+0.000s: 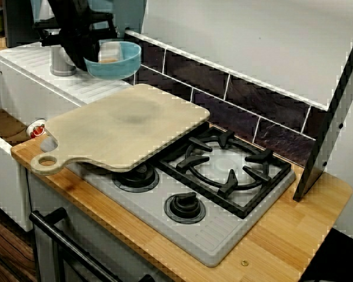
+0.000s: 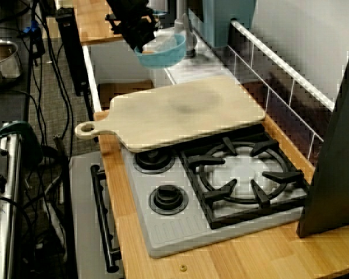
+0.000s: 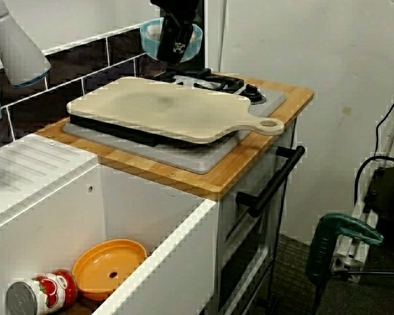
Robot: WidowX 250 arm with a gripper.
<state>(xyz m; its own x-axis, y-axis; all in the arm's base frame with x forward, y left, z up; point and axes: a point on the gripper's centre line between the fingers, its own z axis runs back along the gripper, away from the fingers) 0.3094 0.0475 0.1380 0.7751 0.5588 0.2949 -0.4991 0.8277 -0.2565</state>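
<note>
The gripper (image 1: 87, 48) has its fingers closed on the left rim of the one blue bowl (image 1: 115, 60) and holds it in the air high above the board (image 1: 123, 126). In the view over the stove something pale and brownish lies in the bowl, too blurred to name. In the view from the sink side the gripper hides the bowl's middle, so only the two blue edges show. The sink's tap stands on the ribbed drainer. The sink (image 3: 159, 220) holds two things: one orange dish (image 3: 108, 266), lying flat, and one can (image 3: 43, 295) with a tomato label, on its side and touching the dish. The one board lies across the left part of the stove (image 1: 215, 242), its handle reaching past the front edge. One burner shows, under the black grate (image 1: 226, 164), and two control knobs (image 1: 185, 207), the nearer to the board partly under it
</note>
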